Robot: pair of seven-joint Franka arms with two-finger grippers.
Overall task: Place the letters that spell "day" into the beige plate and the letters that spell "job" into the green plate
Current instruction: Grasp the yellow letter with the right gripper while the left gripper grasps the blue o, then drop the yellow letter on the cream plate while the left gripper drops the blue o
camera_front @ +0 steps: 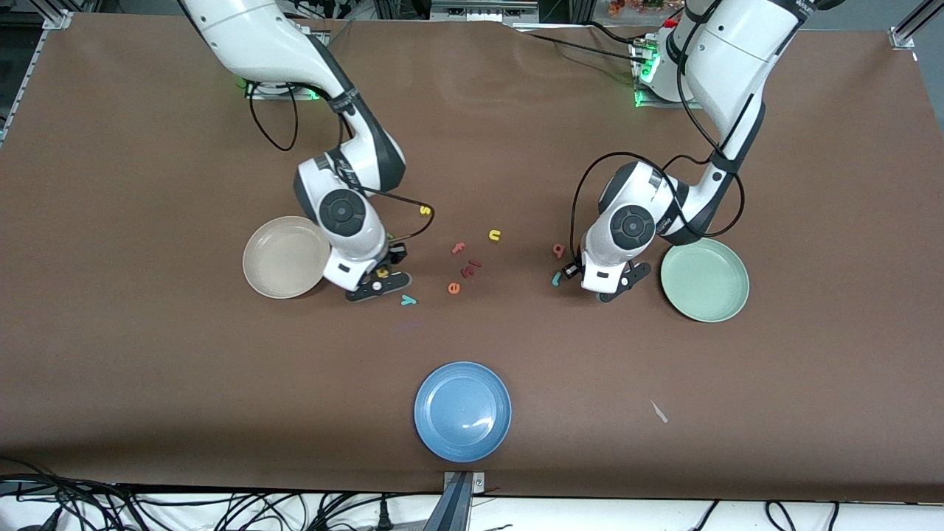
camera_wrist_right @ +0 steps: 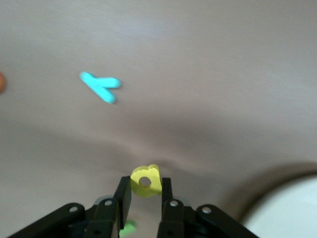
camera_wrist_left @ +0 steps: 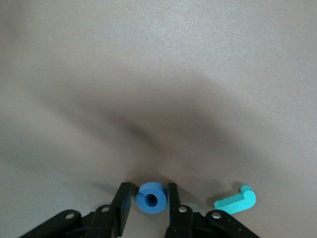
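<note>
My right gripper (camera_front: 381,274) (camera_wrist_right: 144,183) is shut on the yellow a (camera_front: 381,272) (camera_wrist_right: 146,181), just beside the beige plate (camera_front: 286,257) (camera_wrist_right: 292,213). The teal y (camera_front: 408,299) (camera_wrist_right: 100,87) lies on the table nearer the front camera. A bit of the green d (camera_wrist_right: 128,229) shows under the right hand. My left gripper (camera_front: 571,271) (camera_wrist_left: 148,191) is down on the table with the blue o (camera_wrist_left: 151,198) between its open fingers, one finger touching it and the other a sliver off. The teal j (camera_front: 557,279) (camera_wrist_left: 237,200) lies right beside it. The salmon b (camera_front: 558,250) lies a little farther back. The green plate (camera_front: 704,280) is empty.
Between the two hands lie a yellow s (camera_front: 425,210), a yellow u (camera_front: 494,235), a red f (camera_front: 459,248), a dark red k (camera_front: 470,267) and an orange e (camera_front: 453,288). A blue plate (camera_front: 462,411) sits near the table's front edge.
</note>
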